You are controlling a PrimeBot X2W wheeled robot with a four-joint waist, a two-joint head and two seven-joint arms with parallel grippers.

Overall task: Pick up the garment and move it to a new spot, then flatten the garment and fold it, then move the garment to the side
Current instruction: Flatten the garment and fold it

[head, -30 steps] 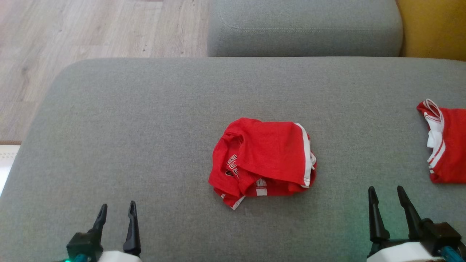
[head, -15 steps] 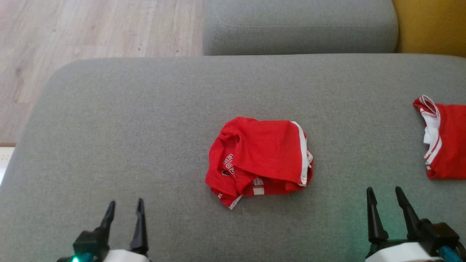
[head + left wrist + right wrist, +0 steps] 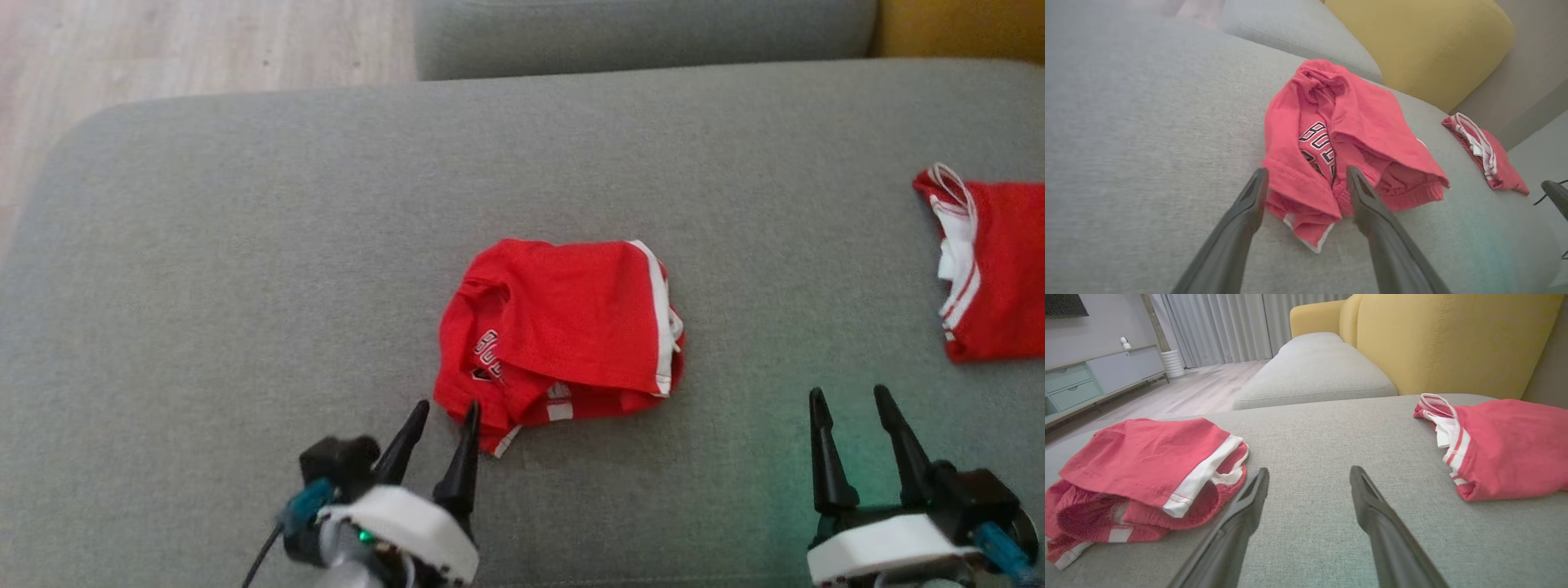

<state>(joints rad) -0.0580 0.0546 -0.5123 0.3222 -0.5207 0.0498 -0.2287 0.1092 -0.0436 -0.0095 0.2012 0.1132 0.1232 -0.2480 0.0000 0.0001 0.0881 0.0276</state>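
The garment [image 3: 563, 327], red with white trim and black-and-white lettering, lies crumpled in a loose heap at the middle of the grey cushion [image 3: 245, 269]. My left gripper [image 3: 445, 418] is open, its fingertips right at the heap's front-left corner. In the left wrist view the garment [image 3: 1339, 139] has its near hem between the two spread fingers of my left gripper [image 3: 1306, 179]. My right gripper [image 3: 845, 400] is open over bare cushion, to the right of the heap. The right wrist view has the garment [image 3: 1143, 465] left of my right gripper [image 3: 1308, 475].
A second red-and-white garment [image 3: 988, 269] lies at the cushion's right edge, also in the right wrist view [image 3: 1502, 445]. Another grey cushion [image 3: 645, 33] and a yellow backrest [image 3: 1453, 339] stand behind. Wooden floor [image 3: 163, 49] lies beyond the far-left edge.
My left gripper has moved right and forward to the garment's front-left corner, still open. The head camera has tilted, shifting the whole picture. The right gripper keeps its place.
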